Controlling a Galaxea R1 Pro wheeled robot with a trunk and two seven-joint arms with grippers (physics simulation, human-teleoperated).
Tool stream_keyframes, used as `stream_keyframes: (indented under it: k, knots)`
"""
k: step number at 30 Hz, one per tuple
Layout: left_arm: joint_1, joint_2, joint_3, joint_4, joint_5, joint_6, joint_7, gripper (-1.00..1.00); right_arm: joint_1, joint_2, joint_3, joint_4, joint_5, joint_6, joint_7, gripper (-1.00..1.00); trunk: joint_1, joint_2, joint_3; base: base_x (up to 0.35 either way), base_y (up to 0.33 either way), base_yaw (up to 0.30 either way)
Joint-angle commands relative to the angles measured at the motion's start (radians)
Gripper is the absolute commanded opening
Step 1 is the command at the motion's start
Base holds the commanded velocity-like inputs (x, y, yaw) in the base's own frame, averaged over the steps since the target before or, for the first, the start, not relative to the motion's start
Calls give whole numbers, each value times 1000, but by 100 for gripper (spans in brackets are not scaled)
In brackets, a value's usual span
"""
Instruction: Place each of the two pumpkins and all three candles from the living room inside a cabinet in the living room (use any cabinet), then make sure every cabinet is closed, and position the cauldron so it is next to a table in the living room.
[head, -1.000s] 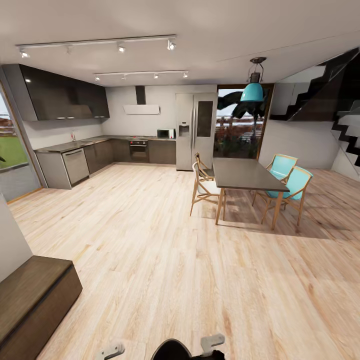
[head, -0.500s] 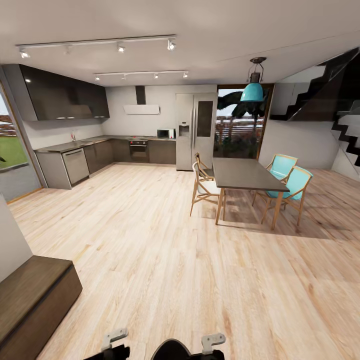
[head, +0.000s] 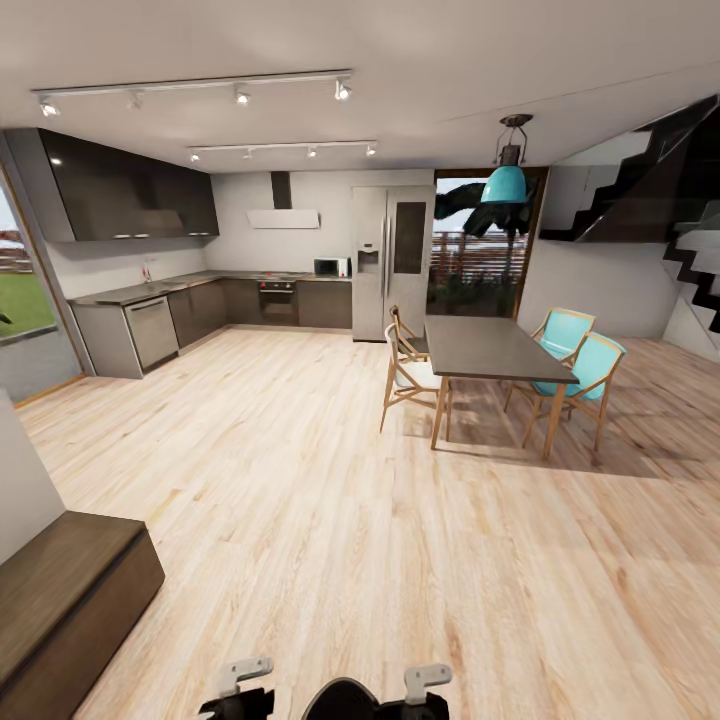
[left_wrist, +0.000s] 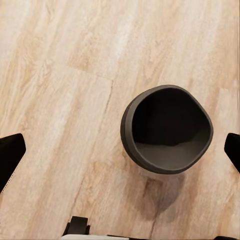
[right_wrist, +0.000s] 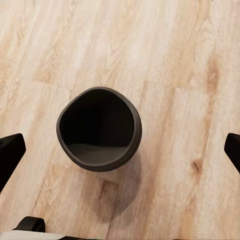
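The cauldron (left_wrist: 167, 129) is a round black pot with a dark, empty inside, standing on the pale wood floor. In the head view its rim (head: 345, 698) peeks in at the bottom edge, between my two arms. My left gripper (left_wrist: 121, 152) hovers above it, open, black fingertips (left_wrist: 10, 156) spread wide. My right gripper (right_wrist: 121, 152) hangs over the cauldron (right_wrist: 99, 127) too, also open and holding nothing. A low dark brown cabinet (head: 70, 590) stands at the near left, its fronts shut. The pumpkins and candles are out of view.
A dining table (head: 495, 348) with wooden and turquoise chairs (head: 585, 375) stands ahead on the right. Kitchen counters (head: 150, 320) and a fridge (head: 392, 260) line the far wall. Stairs (head: 690, 250) rise at the right. Open wood floor (head: 330, 500) lies ahead.
In the head view my left gripper has crept up and to the right at the bottom edge. The right gripper and the room hold still.
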Motion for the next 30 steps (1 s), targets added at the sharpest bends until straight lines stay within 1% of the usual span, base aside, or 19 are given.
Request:
stream_keyframes:
  k: [1, 2, 6, 10, 19, 24, 30]
  knots:
    - [0, -1, -12, -2, 10, 0, 4, 100, 0, 0, 3, 0, -9, -4, -8, 100, 0, -1, -1, 0, 0, 0]
    - [1, -1, -19, -2, 10, -5, 4, 100, 0, 0, 2, 0, -14, -12, -10, 100, 0, -1, -1, 0, 0, 0]
    - [1, -1, -29, -1, 9, -12, 3, 100, 0, 0, 1, 1, -48, -28, -36, 100, 16, -29, -13, 0, 0, 0]
    - [1, -2, -31, -1, 9, -15, 3, 100, 0, 0, 1, 2, -62, -31, -47, 100, 31, -57, -26, 0, 0, 0]
    - [1, -3, -32, 18, 9, -33, 3, 100, 0, 0, 1, 2, -67, -35, -48, 100, 66, -120, -54, 0, 0, 0]
    - [1, -2, -33, 22, 9, -38, -1, 100, 0, 0, 3, 12, -67, -62, -48, 100, 85, -155, -70, 0, 0, 0]
    - [1, -2, -33, 23, 9, -38, -4, 100, 0, 0, 4, 30, -67, -69, -48, 100, 108, -197, -89, 0, 0, 0]
